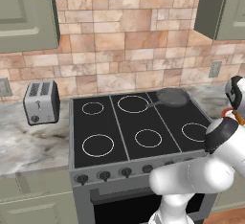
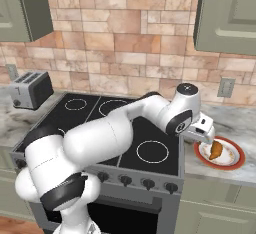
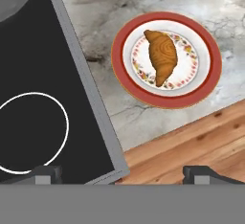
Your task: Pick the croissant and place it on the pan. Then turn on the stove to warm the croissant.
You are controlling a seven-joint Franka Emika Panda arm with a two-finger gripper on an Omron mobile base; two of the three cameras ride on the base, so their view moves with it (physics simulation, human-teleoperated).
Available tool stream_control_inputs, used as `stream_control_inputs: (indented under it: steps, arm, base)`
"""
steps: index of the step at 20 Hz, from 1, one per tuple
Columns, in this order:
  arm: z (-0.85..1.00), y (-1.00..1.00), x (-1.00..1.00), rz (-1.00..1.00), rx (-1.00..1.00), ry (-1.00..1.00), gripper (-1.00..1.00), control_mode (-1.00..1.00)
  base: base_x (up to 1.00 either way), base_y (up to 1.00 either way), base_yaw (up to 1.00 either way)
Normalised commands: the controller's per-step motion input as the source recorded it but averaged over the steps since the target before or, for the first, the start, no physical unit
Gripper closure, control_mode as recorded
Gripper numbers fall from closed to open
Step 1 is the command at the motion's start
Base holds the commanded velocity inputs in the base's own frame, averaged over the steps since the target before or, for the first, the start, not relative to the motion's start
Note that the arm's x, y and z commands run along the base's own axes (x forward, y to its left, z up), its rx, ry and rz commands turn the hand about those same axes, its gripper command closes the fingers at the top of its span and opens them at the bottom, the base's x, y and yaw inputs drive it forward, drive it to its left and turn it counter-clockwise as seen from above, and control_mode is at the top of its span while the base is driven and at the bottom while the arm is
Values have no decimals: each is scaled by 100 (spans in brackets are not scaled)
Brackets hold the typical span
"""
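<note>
While my fingers [image 3: 127, 173] hang spread wide with nothing between them, the croissant [image 3: 162, 56] lies ahead of them on the plate [image 3: 210, 82], which sits on the marble tabletop [image 3: 119, 7] just beside the stove [image 3: 28, 74] edge. In the hand view the two tips [image 3: 203, 172] poke up at the bottom, and the pastry sits up-frame and a bit toward the right tip, not centred in the gap. Its long axis runs mostly up-and-down in that view, slightly slanted, fat end away from me, thin end nearer. That axis is roughly crosswise to the line between my tips, so closing should pinch the narrow width; I judge little or no wrist roll is needed, just a small slide toward the right tip plus forward, then down.

From the right base view my hand [image 2: 202, 128] hovers above the plate's stove-side rim, with the croissant [image 2: 216, 149] just below and beyond it, apart, no contact. The pan [image 1: 172, 96] sits on the stove's far burner, on the left-tip side of my fingers and well apart from the plate.

Risk, as I see it: a tip clipping the plate rim on the descent.
</note>
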Motion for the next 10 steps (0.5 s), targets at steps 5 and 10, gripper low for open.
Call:
stream_control_inputs:
  steps: [5, 10]
  arm:
    - [-18, -22, 15, -5, 0, 0, -100, -100]
    - [-25, -18, 12, -5, 0, 0, -100, -100]
  base:
    - [0, 0, 0]
    - [0, 0, 0]
